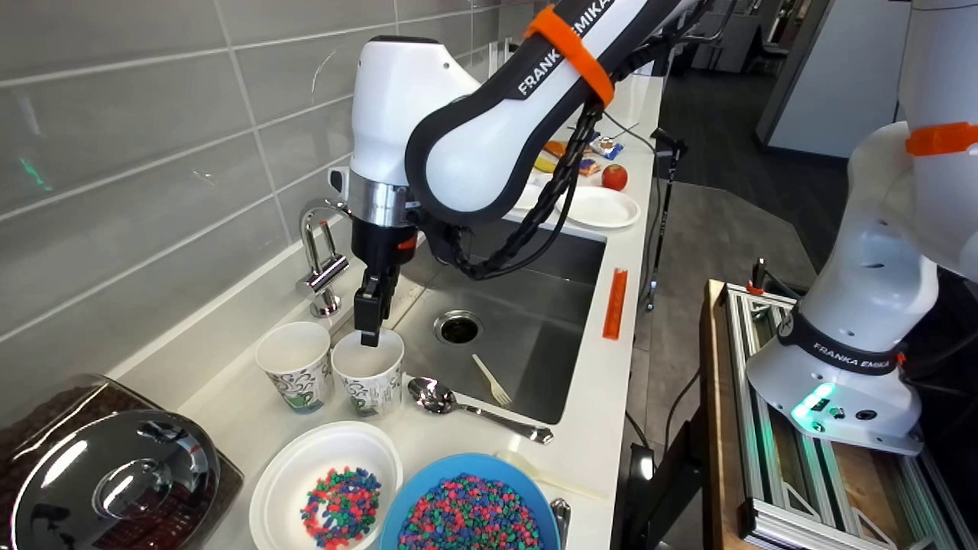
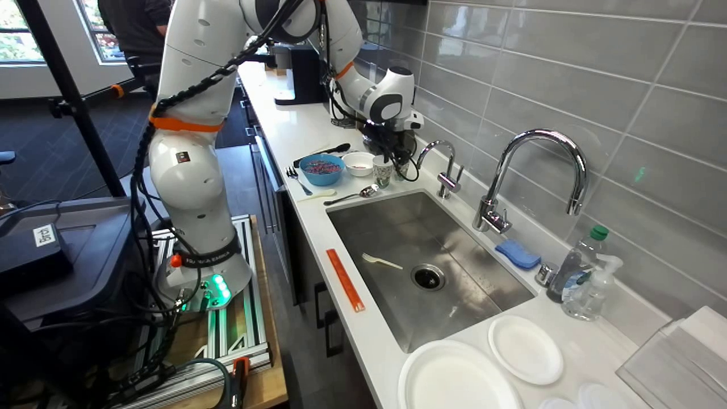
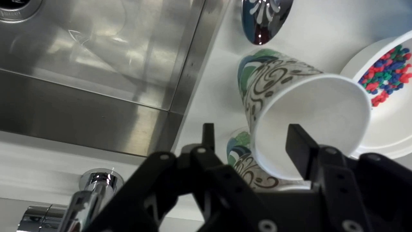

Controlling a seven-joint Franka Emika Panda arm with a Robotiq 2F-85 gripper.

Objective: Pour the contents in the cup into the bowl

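Cup point(image 3: 301, 106), swirl-printed and upright on the tabletop point(image 1: 596, 397) near the white bowl point(image 1: 281, 477), looks like thin paper, light and easily crushed, so the jaws, spread wide and empty over one side of its rim, should pinch that wall gently.

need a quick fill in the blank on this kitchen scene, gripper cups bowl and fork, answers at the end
1. In an exterior view, ____ patterned cups stand side by side.
2. In the wrist view, the gripper is not shut but ____.
3. The bits in the white bowl are red, green and ____.
4. The pale fork lies inside the ____.

Missing words: two; open; blue; sink
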